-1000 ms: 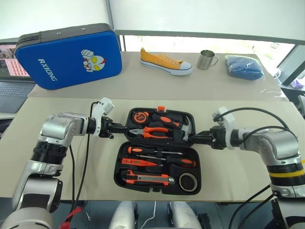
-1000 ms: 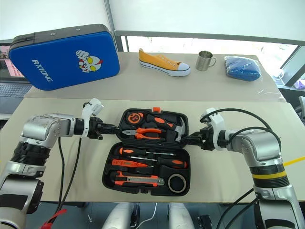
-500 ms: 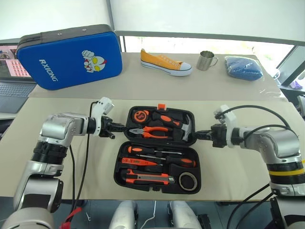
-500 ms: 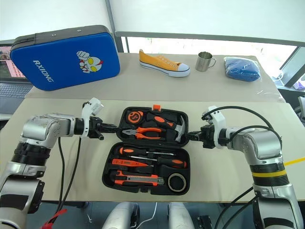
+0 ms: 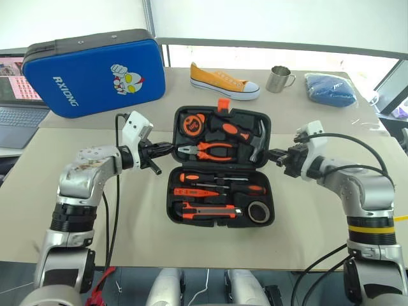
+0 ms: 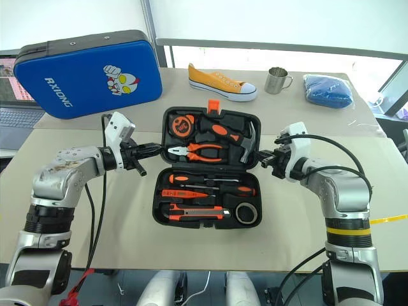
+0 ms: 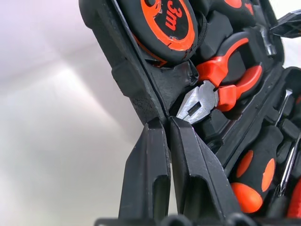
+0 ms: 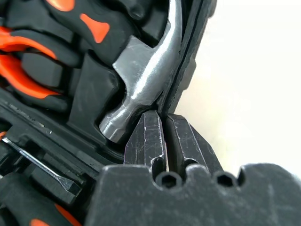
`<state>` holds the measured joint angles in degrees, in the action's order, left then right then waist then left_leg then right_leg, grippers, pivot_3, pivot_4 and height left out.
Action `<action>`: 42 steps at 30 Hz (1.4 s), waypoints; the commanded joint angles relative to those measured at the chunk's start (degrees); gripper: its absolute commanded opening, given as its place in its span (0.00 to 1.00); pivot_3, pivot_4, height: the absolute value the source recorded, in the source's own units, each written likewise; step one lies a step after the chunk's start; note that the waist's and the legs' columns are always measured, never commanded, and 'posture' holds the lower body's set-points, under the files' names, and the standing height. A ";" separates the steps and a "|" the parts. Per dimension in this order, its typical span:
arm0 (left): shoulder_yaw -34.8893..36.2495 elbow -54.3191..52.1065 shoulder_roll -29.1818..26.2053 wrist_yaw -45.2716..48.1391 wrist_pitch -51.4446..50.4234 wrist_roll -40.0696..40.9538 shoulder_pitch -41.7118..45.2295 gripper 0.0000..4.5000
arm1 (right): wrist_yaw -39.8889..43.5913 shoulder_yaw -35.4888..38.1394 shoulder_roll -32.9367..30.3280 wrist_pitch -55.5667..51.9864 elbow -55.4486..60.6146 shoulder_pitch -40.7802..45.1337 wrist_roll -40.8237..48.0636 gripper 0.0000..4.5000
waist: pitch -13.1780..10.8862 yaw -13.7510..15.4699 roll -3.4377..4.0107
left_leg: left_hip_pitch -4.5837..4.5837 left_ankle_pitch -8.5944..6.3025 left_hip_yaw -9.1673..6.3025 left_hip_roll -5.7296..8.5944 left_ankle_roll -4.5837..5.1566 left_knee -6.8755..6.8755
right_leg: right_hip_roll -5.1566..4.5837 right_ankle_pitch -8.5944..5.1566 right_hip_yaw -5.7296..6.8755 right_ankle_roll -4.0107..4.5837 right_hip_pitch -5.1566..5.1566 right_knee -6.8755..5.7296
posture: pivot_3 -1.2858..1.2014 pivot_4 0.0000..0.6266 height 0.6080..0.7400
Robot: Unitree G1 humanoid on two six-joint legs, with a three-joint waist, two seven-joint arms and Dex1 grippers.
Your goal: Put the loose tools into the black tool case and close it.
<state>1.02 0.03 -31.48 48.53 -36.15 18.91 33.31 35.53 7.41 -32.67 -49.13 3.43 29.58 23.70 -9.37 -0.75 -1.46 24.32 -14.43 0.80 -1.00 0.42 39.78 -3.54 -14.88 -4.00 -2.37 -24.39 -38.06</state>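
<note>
case: I've got the black tool case (image 5: 220, 169) sitting open near the middle of the front table (image 5: 146, 236), a bit toward its far edge. Chunky moulded plastic, matte, with tool-shaped pockets and a little orange latch (image 5: 222, 104) poking up on the lid's far rim.
lid half: it's tipped up off the table; it carries the round tape measure (image 5: 190, 125), orange-handled pliers (image 5: 205, 151) and a hammer (image 5: 254, 144) with a shiny steel head.
base half: lying flat, the loose tools are all bedded in. I count two screwdrivers (image 5: 210, 180) with rubbery orange-and-black grips, the slim orange tester pen (image 5: 194, 192), the utility knife (image 5: 207, 209) and the dark tape roll (image 5: 258, 212) in the corner nearest my right side.
left gripper (image 5: 169, 147): fingers pinched on the lid's left edge; from the wrist camera I see the rim wedged between the two black fingertips (image 7: 150, 141) right by the pliers' nose.
right gripper (image 5: 271, 155): same deal, clamped on the lid's right rim just beside the hammer head.
surface: beige, smooth, dull sheet covering two tables pushed together.
far table: blue zip case (image 5: 95, 73) with a cartoon print at its left end, then a yellow sneaker (image 5: 223, 81), a metal mug (image 5: 278, 79) and a bundle of blue cloth (image 5: 330, 89) toward the right end.
room: laptop (image 5: 18, 102) off the left edge, bright window behind.
</note>
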 commanded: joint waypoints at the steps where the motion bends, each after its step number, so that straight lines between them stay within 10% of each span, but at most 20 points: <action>1: -3.54 -5.08 2.56 -0.75 15.22 -4.32 -3.45 0.00 | 0.78 -2.81 0.68 11.78 7.17 -2.47 -3.28 0.01 | 0.00 0.00 0.00 | 0.03 0.00 0.00 0.00 0.00 0.00 | -0.01 0.00 0.01 0.00 0.00 0.00 | 0.52 0.24 1.00; 13: -5.47 1.13 5.12 -13.41 47.54 -21.14 -17.37 0.00 | -3.27 -7.67 0.12 43.74 9.91 -21.83 -21.31 0.01 | 0.06 0.20 0.04 | -0.25 -0.07 0.02 0.02 0.09 -0.05 | -0.08 0.01 0.06 -0.04 0.29 0.33 | 0.52 0.24 1.00; 25: -3.35 0.93 4.11 -14.72 49.51 -20.38 -20.30 0.00 | -5.22 -7.30 -1.83 64.10 1.61 -28.55 -28.70 0.01 | 0.07 0.09 0.04 | -1.17 -0.09 0.01 -0.03 0.11 -0.11 | -0.03 0.00 0.06 -0.05 1.27 0.51 | 0.52 0.24 1.00; 37: 13.10 -20.19 -23.45 12.20 5.71 12.65 -34.32 0.93 | 20.41 16.66 -20.28 31.95 29.36 -49.68 7.90 0.90 | 0.00 -0.23 0.03 | -1.34 -0.10 0.05 -0.59 0.11 -0.17 | 0.18 -0.10 0.09 0.08 1.48 0.58 | 0.52 0.24 1.00; 42: 2.16 -2.70 -25.11 13.41 13.04 1.08 -17.79 0.94 | 27.93 11.90 -24.57 30.05 34.35 -57.49 7.71 0.78 | -0.02 1.03 0.04 | -1.72 -0.10 0.34 -0.57 0.08 -0.38 | 0.26 -0.26 0.25 0.08 1.92 0.94 | 0.52 0.24 1.00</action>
<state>7.55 -8.58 -58.43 62.33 -28.18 25.21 8.94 61.64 20.91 -56.49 -19.22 34.85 -27.89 31.19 -9.39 0.28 -1.41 22.45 -14.52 1.35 -1.58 0.49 39.40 -3.23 -15.27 -3.75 -2.51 -22.30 -37.02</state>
